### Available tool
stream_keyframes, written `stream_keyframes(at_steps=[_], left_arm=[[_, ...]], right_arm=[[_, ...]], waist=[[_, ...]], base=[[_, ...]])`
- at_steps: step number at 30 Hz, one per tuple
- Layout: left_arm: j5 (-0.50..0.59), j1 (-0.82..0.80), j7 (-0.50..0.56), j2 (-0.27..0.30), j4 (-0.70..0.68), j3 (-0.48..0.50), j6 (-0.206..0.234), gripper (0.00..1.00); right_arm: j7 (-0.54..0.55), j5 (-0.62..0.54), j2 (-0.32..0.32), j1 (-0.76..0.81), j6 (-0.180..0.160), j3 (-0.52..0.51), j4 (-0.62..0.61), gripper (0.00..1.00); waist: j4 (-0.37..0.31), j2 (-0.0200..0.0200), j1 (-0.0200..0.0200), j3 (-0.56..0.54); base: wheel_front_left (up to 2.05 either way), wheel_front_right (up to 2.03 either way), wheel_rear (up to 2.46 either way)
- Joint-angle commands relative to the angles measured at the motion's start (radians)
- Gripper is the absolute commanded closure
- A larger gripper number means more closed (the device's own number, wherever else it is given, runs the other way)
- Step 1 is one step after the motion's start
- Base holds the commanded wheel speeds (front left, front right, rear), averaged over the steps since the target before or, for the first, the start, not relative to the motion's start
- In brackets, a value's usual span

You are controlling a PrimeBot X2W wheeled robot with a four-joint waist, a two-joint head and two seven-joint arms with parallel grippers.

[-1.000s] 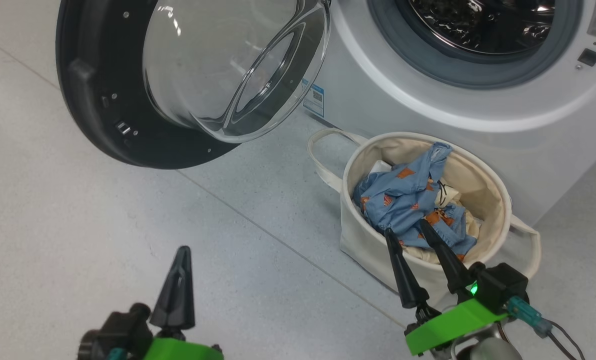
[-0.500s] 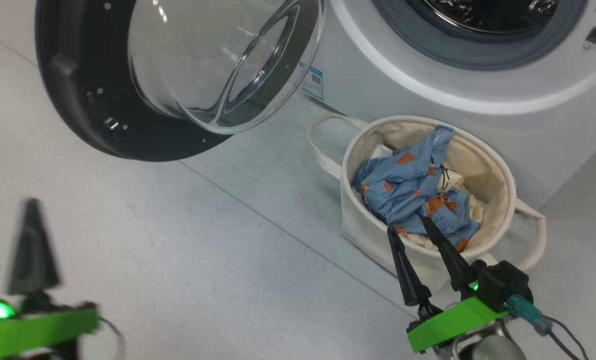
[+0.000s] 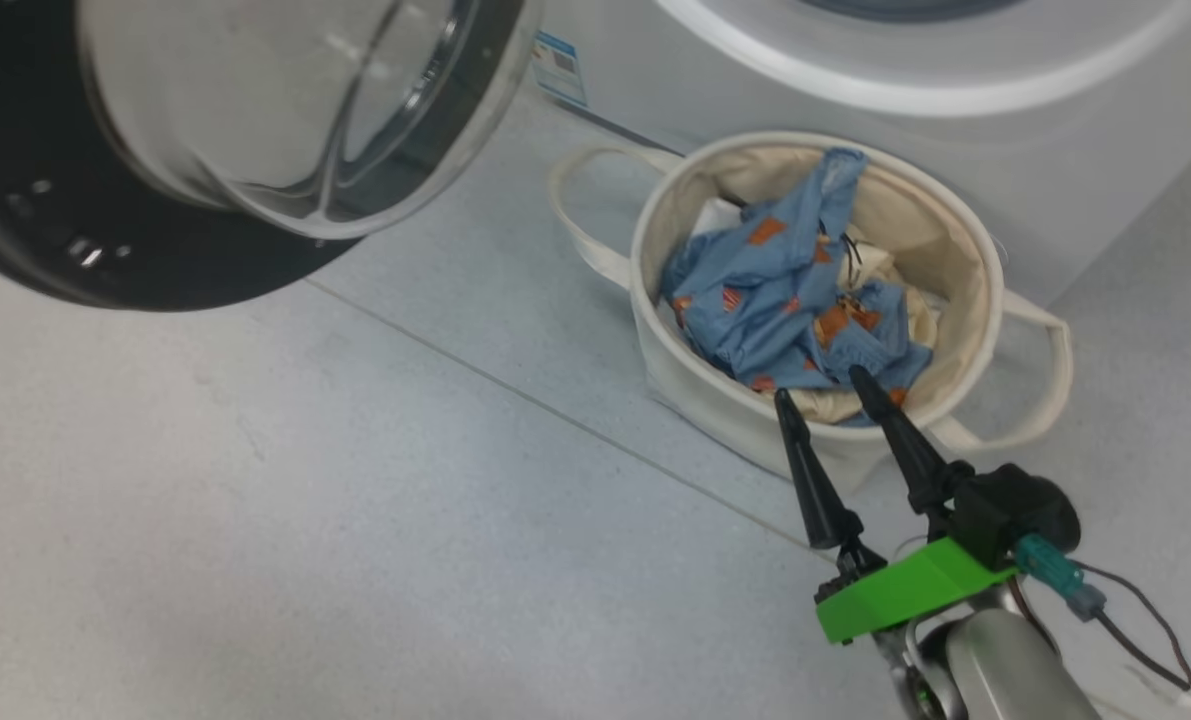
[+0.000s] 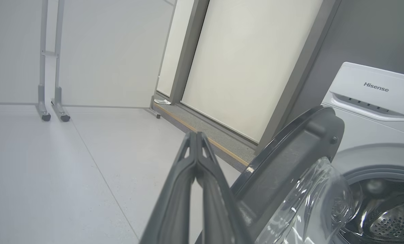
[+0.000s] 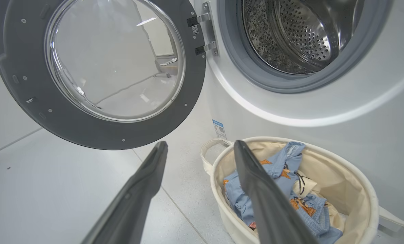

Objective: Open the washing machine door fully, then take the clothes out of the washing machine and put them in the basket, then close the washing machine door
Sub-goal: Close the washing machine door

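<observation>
Currently open: washing machine door [image 5: 98,71], hanging wide on its hinge beside the washing machine [image 5: 324,135]; rigid, glossy black ring, bulging glass centre; probably smooth-swinging and slippery, so best pushed at the ring's free edge, not the glass. Soft, light clothes [image 3: 785,300] lie in the basket [image 3: 700,395]; drum [image 5: 290,37] looks empty. Near the door's edge, left gripper [image 4: 196,135], fingers together, empty. Above the basket's near rim, right gripper [image 3: 819,383], fingers apart, empty.

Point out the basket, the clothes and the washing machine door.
basket [image 3: 930,225], head view, bare inner wall.
clothes [image 3: 755,300], head view, blue fabric.
washing machine door [image 5: 100,134], right wrist view, black ring.
</observation>
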Motion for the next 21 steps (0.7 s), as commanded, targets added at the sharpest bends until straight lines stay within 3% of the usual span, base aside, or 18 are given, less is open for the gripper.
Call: stream_keyframes(at_steps=[1, 9, 12, 21], left_arm=[[-0.059, -0.076, 0.036, 0.095, 0.022, 0.05, -0.006, 1.0], [-0.313, -0.31, 0.226, 0.27, 0.312, 0.044, -0.007, 1.0], [-0.363, -0.371, 0.282, 0.29, 0.379, 0.035, -0.007, 1.0], [-0.552, -0.503, 0.538, 0.281, 0.502, 0.032, 0.02, 1.0]], right_arm=[[-0.005, -0.016, 0.004, -0.029, 0.0, 0.016, -0.034, 0.0], [-0.005, -0.035, -0.007, -0.066, 0.0, 0.02, -0.048, 0.0], [-0.005, -0.035, -0.007, -0.07, 0.0, 0.021, -0.051, 0.0], [-0.005, -0.039, -0.004, -0.071, 0.0, 0.044, -0.061, 0.0]], waist=[[-0.035, 0.0, -0.0001, 0.041], [-0.097, 0.0, -0.0001, 0.103], [-0.117, 0.0, -0.0001, 0.118], [-0.178, 0.0, -0.0001, 0.127]], base=[[0.0, 0.0, 0.0], [0.0, 0.0, 0.0], [0.0, 0.0, 0.0], [0.0, 0.0, 0.0]])
